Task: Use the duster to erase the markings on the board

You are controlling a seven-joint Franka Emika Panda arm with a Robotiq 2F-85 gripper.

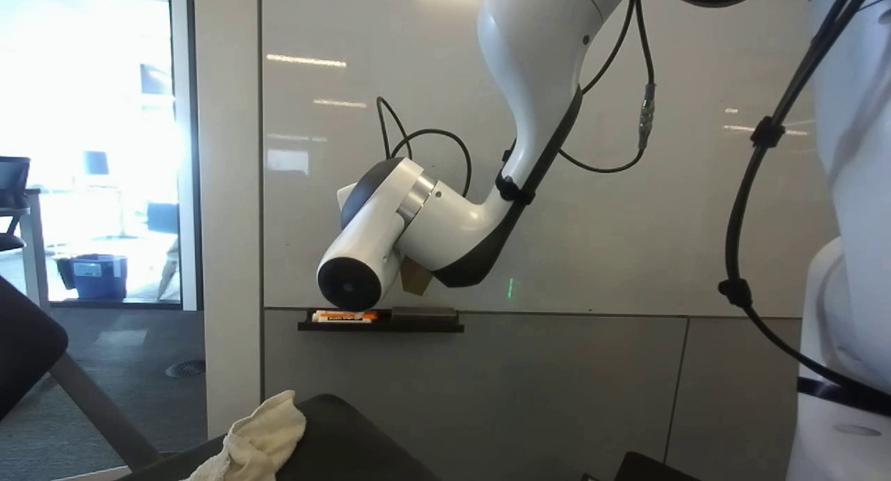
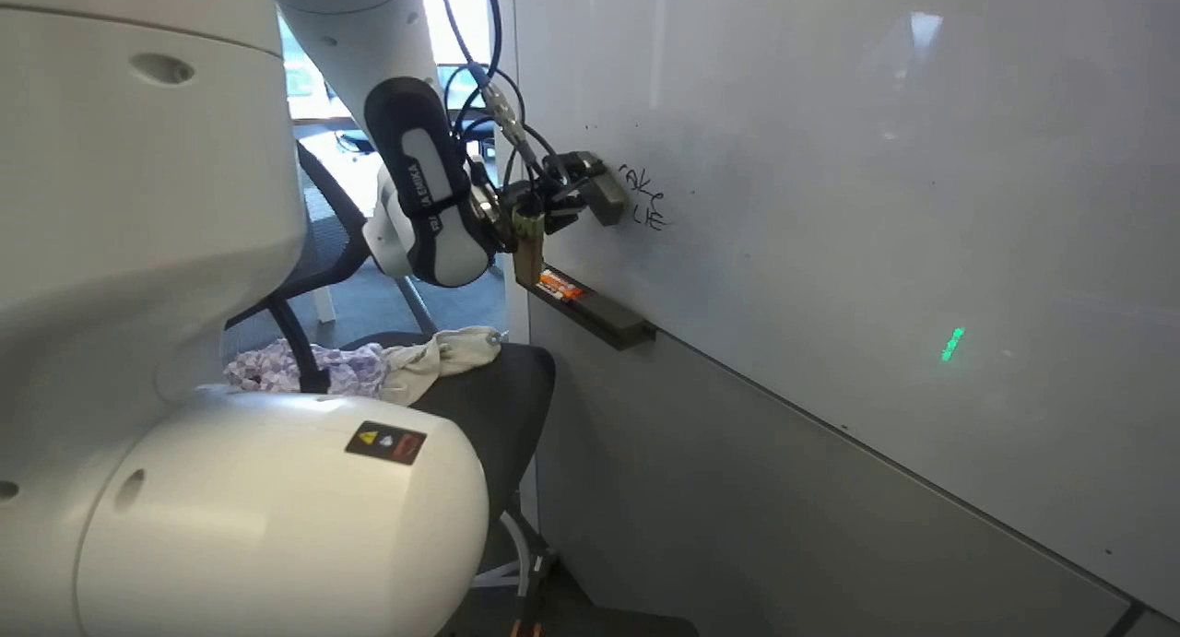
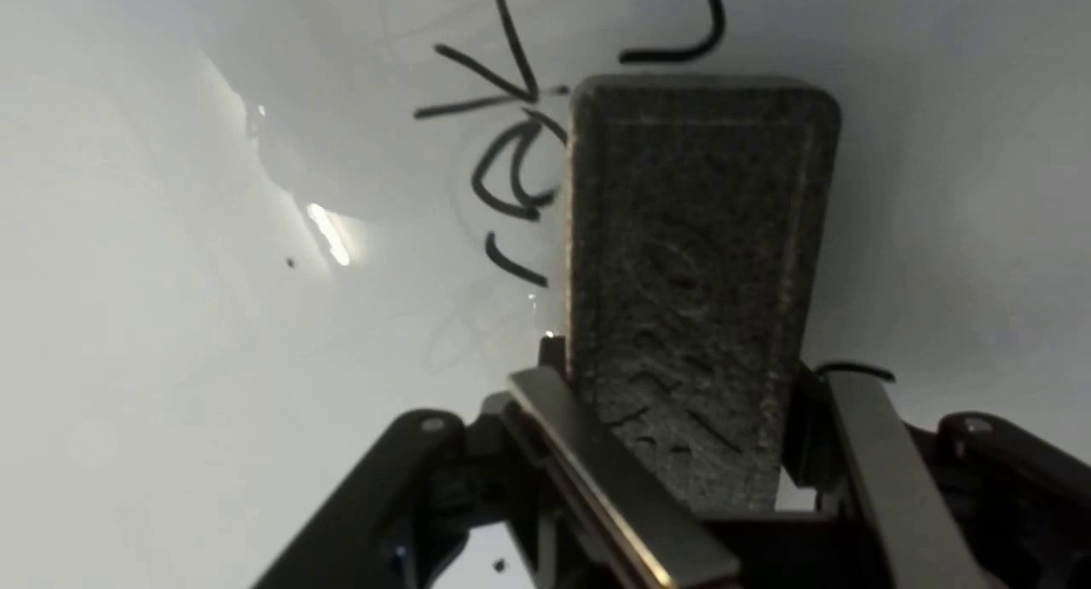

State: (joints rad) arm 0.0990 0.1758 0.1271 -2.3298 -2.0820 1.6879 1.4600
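The duster point(image 3: 699, 274) is a dark grey felt block. My gripper point(image 3: 682, 380) is shut on its sides, and the duster sticks out past the fingertips. In an exterior view the duster point(image 2: 606, 197) is at or just off the board point(image 2: 830, 204); contact cannot be told. The black markings point(image 2: 645, 194) are handwritten letters just beside it. In the wrist view the markings point(image 3: 520, 167) show left of and above the duster, with one stroke by the right finger; part is hidden behind the duster. In an exterior view the arm hides the gripper before the board point(image 1: 696, 209).
A dark ledge point(image 1: 379, 327) below holds orange-white markers point(image 1: 344, 317) and a dark grey block point(image 1: 423, 314). A tan block point(image 2: 528, 245) hangs by the gripper. A chair point(image 2: 502, 416) with cloths point(image 2: 452, 353) stands near. A green light mark point(image 2: 952, 344) shows on the board.
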